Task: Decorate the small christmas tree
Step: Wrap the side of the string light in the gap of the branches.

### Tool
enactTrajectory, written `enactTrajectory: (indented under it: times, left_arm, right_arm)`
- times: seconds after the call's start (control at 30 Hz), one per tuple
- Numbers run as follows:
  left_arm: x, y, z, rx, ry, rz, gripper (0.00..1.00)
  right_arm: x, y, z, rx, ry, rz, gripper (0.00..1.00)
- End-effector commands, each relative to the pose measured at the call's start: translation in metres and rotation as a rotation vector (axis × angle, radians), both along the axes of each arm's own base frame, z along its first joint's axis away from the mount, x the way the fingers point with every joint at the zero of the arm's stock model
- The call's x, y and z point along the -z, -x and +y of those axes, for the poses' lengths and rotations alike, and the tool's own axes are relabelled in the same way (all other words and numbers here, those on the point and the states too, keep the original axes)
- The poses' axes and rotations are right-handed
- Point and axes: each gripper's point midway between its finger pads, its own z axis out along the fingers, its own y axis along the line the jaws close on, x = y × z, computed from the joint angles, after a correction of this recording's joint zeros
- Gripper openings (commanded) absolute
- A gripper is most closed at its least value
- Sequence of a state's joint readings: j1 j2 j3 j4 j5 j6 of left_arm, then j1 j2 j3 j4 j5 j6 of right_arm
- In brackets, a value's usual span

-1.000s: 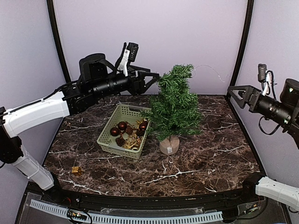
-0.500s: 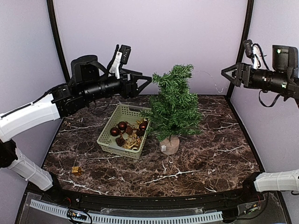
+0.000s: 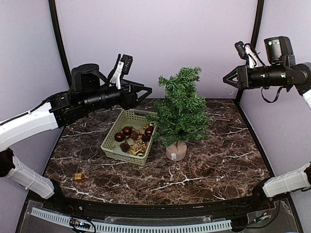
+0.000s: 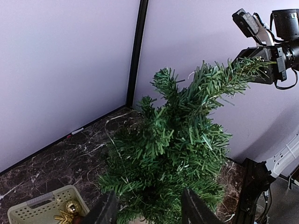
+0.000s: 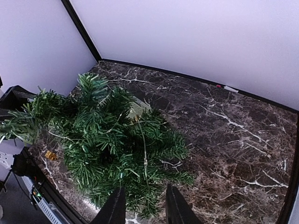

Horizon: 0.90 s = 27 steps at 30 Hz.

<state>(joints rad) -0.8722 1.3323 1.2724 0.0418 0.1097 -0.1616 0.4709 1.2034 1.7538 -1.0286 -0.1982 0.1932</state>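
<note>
Robot lab/test cell is indicated: plain lilac panels [image 3: 155, 39] w/ black posts [image 3: 59, 43] at upper left & right, slotted cable duct [image 3: 146, 228] along bottom edge.

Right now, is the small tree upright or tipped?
Upright. The small christmas tree stands on its round wooden base on the marble table, trunk vertical; only its top tip bends sideways.

Basket [image 3: 121, 155] sits left of tree [image 3: 182, 109] (just beside).

No legible text, label, brand or number anywhere in view
</note>
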Motion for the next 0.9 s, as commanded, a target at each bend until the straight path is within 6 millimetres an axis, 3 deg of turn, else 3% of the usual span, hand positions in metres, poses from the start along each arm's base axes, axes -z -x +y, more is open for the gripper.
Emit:
enactTrajectory:
  times: [0.0, 0.17, 0.57, 0.67, 0.87]
  left_arm:
    - [-0.006, 0.003, 0.014, -0.027, 0.009, -0.016, 0.48]
    - [-0.005, 0.004, 0.016, -0.029, 0.003, -0.019, 0.47]
    - [0.001, 0.005, 0.020, -0.042, -0.007, -0.020, 0.46]
    - [0.002, 0.004, 0.019, -0.041, -0.003, -0.015, 0.46]
    - [-0.003, -0.004, 0.013, -0.028, 0.025, 0.008, 0.44]
  right_arm:
    - [-0.010, 0.005, 0.006, -0.051, -0.021, -0.019, 0.29]
    - [0.005, -0.002, 0.014, -0.068, -0.015, 0.016, 0.28]
    - [0.037, -0.021, 0.020, -0.044, -0.014, 0.041, 0.05]
    - [0.055, -0.026, 0.026, -0.042, -0.038, 0.067, 0.00]
    - [0.088, -0.040, 0.039, -0.044, -0.091, 0.112, 0.00]
